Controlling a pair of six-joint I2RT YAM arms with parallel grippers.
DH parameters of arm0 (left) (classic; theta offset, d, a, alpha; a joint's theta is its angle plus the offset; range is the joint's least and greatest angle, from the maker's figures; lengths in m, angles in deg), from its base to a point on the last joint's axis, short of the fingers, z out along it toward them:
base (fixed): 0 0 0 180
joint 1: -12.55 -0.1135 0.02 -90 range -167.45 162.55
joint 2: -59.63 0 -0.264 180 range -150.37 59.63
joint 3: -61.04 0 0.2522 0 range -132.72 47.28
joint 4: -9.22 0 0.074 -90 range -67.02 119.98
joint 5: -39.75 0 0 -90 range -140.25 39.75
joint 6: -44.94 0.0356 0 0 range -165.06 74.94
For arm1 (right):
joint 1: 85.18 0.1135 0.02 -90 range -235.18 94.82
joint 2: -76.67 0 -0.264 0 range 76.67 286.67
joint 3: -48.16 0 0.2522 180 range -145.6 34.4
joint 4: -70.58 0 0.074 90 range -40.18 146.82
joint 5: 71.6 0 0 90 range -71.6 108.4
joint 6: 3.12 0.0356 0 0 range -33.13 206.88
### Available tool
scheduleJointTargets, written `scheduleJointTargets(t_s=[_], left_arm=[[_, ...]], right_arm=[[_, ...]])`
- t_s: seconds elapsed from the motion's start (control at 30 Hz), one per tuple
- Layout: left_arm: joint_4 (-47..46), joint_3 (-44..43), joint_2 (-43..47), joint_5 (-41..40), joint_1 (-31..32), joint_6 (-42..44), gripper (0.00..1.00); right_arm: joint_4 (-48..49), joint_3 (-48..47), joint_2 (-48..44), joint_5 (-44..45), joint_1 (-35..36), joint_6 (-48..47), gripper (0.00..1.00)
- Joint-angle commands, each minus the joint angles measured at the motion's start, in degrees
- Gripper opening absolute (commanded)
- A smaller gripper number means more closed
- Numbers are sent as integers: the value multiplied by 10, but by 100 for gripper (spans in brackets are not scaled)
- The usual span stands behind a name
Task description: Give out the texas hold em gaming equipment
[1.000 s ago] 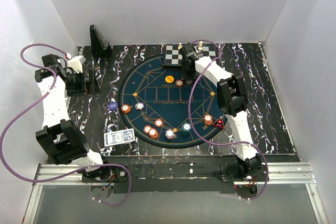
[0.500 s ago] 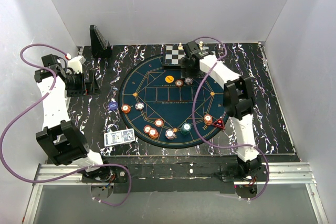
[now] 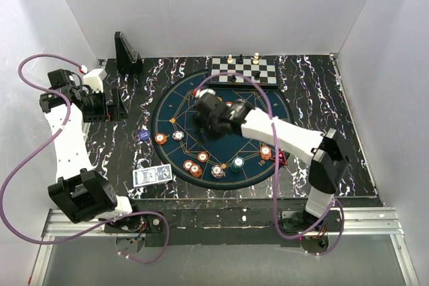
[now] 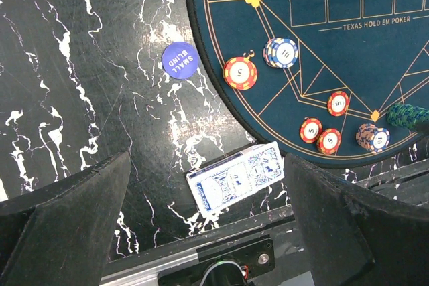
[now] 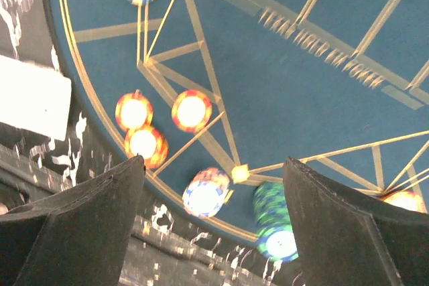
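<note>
1. The right end effector [image 3: 201, 113] hangs over the middle of the round dark-blue mat [image 3: 175, 98], and its arm reaches in from the right, across the mat. The top view is blurred there.
2. In the right wrist view its two dark fingers [image 5: 74, 226] stand far apart with nothing between them, so it is wide and empty.
3. Below it in that view lie three orange chips [image 5: 191, 110] close together, a blue-and-white chip [image 5: 206, 192] and a green stack [image 5: 275, 222] near the mat's edge.
4. The left end effector [image 4: 208, 232] is held over the left side of the black marbled worktop [image 3: 335, 138], well apart from the mat. Its fingers [image 4: 64, 219] are spread wide, and it holds nothing.
5. Between those fingers in the left wrist view lies a small pack of blue-backed playing cards [image 4: 234, 179] on the worktop, just outside the mat's near-left edge.
6. A blue disc marked "small blind" [image 4: 180, 61] lies on the worktop, left of the mat and apart from the cards.
7. On the mat's left part sit an orange chip [image 3: 160, 138] and a blue-and-white chip [image 3: 177, 134], side by side.
8. Toward the right near rim I see an orange stack [image 3: 266, 152] with a red triangular marker [image 3: 279, 159] just beside it, partly hidden by the arm.
9. A chessboard [image 3: 243, 69] with a few pieces stands at the far edge of the mat.
</note>
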Motion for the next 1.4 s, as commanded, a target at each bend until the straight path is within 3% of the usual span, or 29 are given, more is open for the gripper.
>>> scheduleJointTargets(t_s=[0.0, 0.17, 0.67, 1.03, 1.37], left_arm=[[9, -5, 36, 14, -2, 0, 100], [11, -5, 46, 17, -2, 0, 100], [10, -2, 45, 9, -2, 4, 100], [-1, 3, 41, 9, -2, -4, 100], [-7, 8, 43, 6, -3, -6, 100]], right_arm=[[-39, 38, 17, -2, 62, 37, 91], [-40, 55, 42, -11, 96, 53, 91], [-21, 106, 92, -29, 100, 61, 92], [-21, 126, 99, -49, 100, 51, 79], [-32, 109, 122, -68, 99, 36, 56]])
